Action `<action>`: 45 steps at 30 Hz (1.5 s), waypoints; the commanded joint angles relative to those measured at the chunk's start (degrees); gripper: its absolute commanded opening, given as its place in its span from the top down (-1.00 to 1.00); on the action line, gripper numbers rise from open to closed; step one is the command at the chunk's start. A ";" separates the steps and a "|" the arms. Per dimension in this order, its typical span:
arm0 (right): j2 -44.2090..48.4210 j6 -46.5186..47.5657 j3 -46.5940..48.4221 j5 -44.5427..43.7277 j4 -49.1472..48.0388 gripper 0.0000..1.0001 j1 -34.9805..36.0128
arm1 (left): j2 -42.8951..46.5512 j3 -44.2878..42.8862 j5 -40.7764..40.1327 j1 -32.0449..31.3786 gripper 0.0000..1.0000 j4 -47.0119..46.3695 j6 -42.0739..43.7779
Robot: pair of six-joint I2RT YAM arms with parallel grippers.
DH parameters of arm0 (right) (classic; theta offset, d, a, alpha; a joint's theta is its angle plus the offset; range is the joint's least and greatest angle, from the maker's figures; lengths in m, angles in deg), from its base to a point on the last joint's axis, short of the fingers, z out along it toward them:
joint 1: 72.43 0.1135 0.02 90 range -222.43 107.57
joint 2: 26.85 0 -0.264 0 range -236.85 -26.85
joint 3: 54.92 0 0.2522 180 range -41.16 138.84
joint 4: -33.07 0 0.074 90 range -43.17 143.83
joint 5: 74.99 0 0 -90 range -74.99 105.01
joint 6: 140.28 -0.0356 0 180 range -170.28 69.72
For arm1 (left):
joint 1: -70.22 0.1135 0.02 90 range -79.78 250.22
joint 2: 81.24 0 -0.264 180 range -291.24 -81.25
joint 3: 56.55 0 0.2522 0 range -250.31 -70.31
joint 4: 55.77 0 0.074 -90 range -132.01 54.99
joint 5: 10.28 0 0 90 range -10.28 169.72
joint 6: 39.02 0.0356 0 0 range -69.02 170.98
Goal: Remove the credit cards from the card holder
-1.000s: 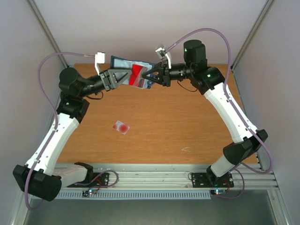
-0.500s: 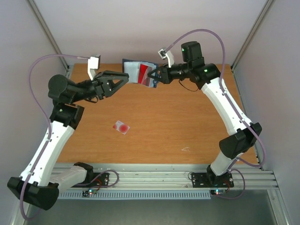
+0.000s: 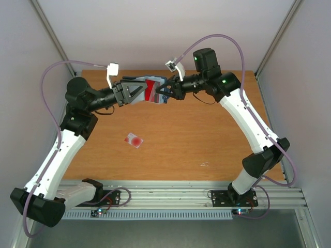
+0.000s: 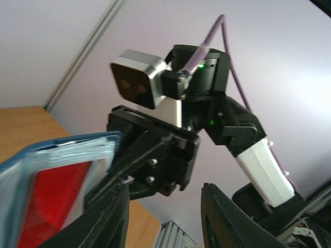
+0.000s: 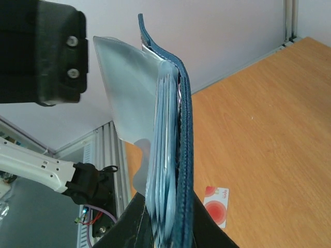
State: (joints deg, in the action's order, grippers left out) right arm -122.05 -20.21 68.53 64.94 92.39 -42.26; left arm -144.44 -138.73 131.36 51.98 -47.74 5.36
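Now that the spread left end effector [image 3: 143, 90] has swung back to the card holder [image 5: 185, 155] pinched by the right end effector [image 3: 163, 92], the red card [image 4: 51, 206] seems next.

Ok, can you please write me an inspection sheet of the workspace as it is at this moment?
Surface: wooden table, no spill seen.
Job's things: card holder open and held in the air over the far part of the table; red card in its pocket; pale card with red circle flat on the table; other cards cannot be told.
Clutter: small white scrap towards the near edge.
Grippers: right pincer shut on the card holder's edge; left pincer open, close to the red card.
Cables: purple cables loop free above both arms.
Surroundings: pale walls, metal frame posts; circuit boards and wiring by the arm bases.
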 commanded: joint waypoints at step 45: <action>3.97 10.20 2.60 8.56 1.38 0.97 3.53 | -2.97 0.69 11.04 -4.79 0.14 -11.40 1.60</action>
State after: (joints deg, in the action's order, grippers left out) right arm -118.88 -12.83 69.25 70.34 96.63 -41.19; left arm -144.99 -136.98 133.06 50.69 -52.16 11.65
